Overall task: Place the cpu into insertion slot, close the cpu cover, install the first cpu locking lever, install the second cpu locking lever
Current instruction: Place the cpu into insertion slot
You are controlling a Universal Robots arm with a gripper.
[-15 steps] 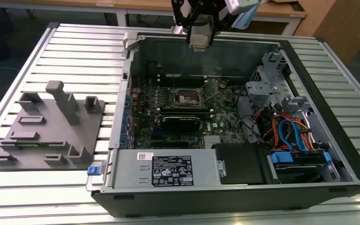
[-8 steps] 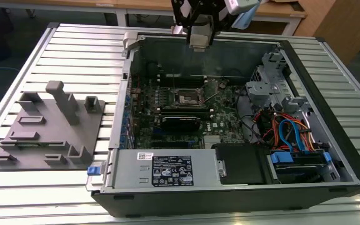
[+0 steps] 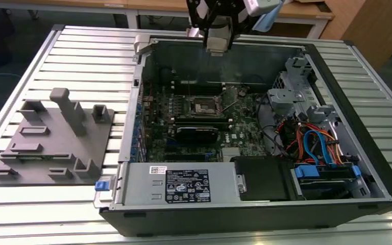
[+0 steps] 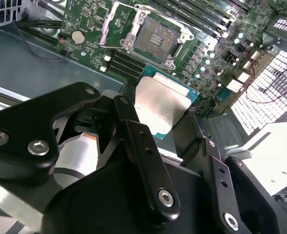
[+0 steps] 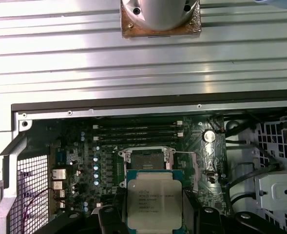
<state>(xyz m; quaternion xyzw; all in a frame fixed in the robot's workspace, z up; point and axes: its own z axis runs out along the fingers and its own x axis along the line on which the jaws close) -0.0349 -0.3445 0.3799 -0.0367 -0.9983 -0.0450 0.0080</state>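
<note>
The black two-fingered tool [image 4: 161, 117] is gripping the flat square silver-topped cpu [image 5: 154, 202] by its edges, hovering above the open, dark square insertion slot [image 5: 148, 159] in the green circuit board [image 5: 80, 141].

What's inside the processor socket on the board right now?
Nothing: the socket shows its bare dark contact field. The chip, held in the gripper, covers one edge of it in the first wrist view.
</note>
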